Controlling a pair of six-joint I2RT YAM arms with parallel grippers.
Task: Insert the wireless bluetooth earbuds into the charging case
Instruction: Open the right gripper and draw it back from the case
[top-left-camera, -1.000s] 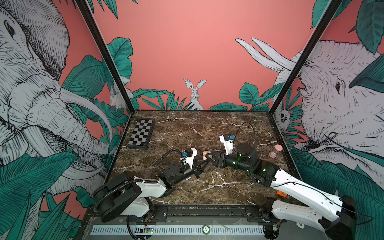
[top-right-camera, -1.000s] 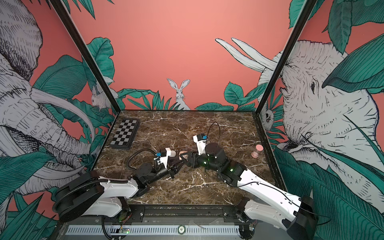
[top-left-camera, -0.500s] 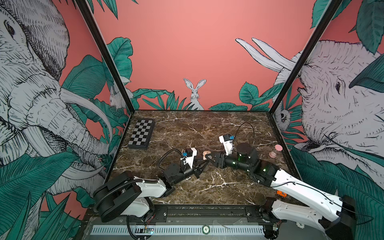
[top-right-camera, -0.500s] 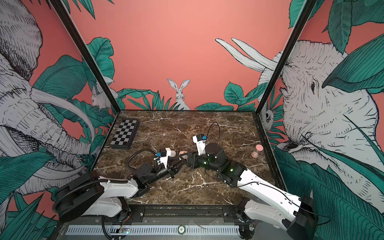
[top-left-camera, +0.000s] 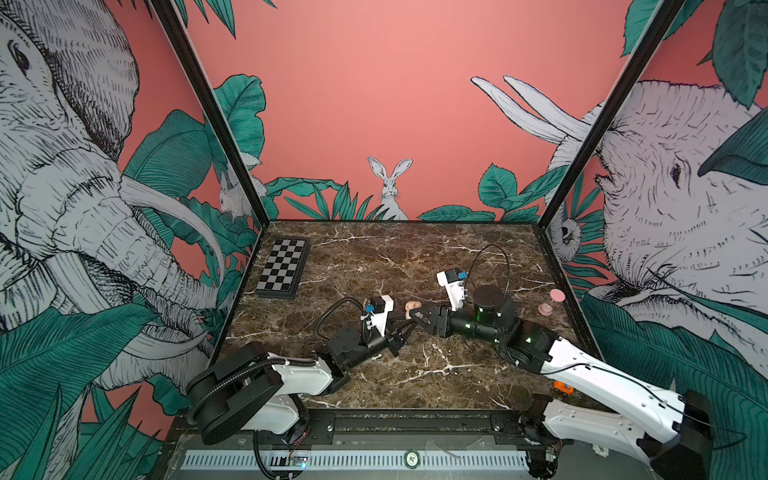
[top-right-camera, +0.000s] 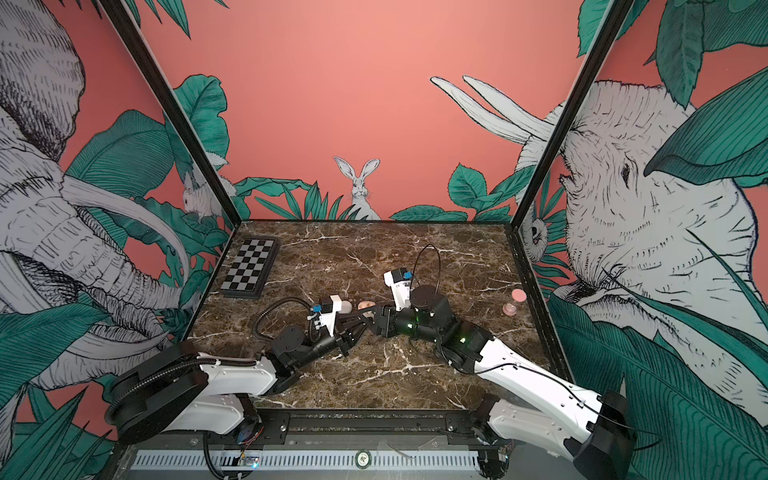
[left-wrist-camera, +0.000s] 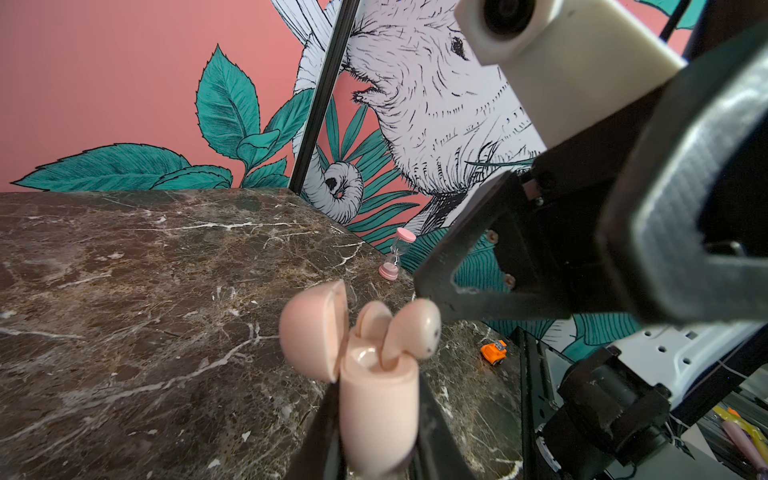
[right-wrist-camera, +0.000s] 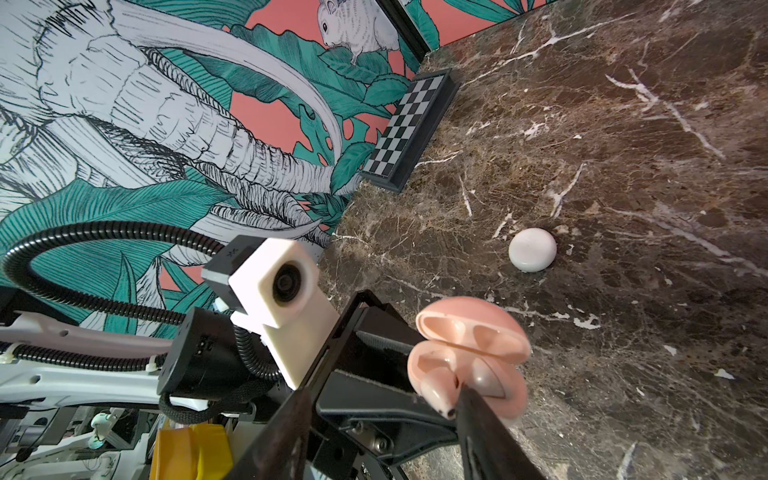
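Left wrist view: the left gripper (left-wrist-camera: 376, 395) pinches a pale pink plastic charging case (left-wrist-camera: 380, 424), its lid hinged open. A small pink plastic earbud (left-wrist-camera: 372, 320) sits in the case; a second pink earbud (left-wrist-camera: 411, 332) leans half-seated beside it. Right of the case, the right gripper (right-wrist-camera: 384, 390) is spread, one fingertip (right-wrist-camera: 473, 428) at the leaning earbud.

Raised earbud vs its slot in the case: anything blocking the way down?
Nothing visible. The lid is swung back, clear of the opening, and the other earbud sits in its own slot. The raised earbud stands stem-down in the charging case, tilted, one finger of the right gripper close to its head.
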